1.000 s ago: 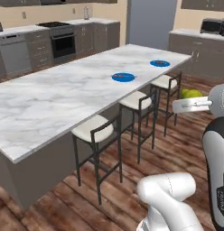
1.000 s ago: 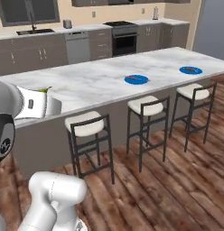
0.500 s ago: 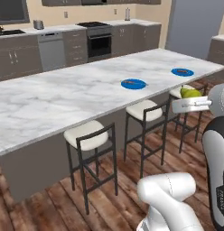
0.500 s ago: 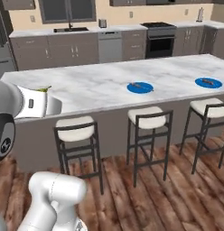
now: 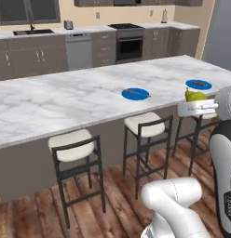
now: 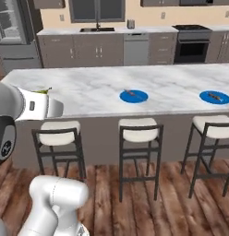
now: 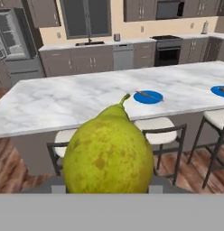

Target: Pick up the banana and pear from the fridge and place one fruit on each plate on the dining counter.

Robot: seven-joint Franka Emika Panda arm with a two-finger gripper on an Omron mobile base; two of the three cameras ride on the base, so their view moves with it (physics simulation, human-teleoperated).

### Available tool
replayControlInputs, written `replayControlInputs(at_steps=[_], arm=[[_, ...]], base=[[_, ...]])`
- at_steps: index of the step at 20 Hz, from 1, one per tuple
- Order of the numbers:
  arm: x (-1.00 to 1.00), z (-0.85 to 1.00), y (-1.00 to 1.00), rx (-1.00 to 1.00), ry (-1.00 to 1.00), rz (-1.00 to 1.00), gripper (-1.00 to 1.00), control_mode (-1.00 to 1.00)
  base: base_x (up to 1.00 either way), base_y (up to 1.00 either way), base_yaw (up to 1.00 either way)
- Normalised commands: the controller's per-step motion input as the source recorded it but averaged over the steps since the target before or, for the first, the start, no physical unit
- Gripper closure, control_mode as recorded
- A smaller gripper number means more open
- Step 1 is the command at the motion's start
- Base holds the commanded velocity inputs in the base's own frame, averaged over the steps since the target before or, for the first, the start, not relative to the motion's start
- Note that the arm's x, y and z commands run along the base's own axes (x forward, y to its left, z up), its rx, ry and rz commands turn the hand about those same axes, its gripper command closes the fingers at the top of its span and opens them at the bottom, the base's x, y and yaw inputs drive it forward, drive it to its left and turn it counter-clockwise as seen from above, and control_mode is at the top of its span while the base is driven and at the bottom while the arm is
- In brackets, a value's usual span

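End effector (image 5: 195, 108) level, clasping pear (image 7: 109, 153), facing dining counter (image 5: 66, 100).

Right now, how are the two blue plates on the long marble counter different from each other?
In the hand view, the nearer plate lies toward the middle of the counter, above a stool; the farther plate lies toward the right end. The nearer plate shows whole there; the farther plate is cut by the picture's edge. Both are flat, round, bright blue, carry a small dark mark, and hold no fruit.
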Motion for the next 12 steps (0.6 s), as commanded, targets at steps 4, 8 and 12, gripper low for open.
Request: replayControlInputs(at_steps=[4, 8, 12], arm=[[0.0, 0.0, 0.0, 0.0, 0.0, 0.0, 1.0, 1.0], [0.0, 0.0, 0.0, 0.0, 0.0, 0.0, 1.0, 1.0], [0.0, 0.0, 0.0, 0.0, 0.0, 0.0, 1.0, 1.0]], base=[[0.31, -1.0, 0.25], [0.98, -0.99, 0.28], [1.0, -0.62, 0.28]])
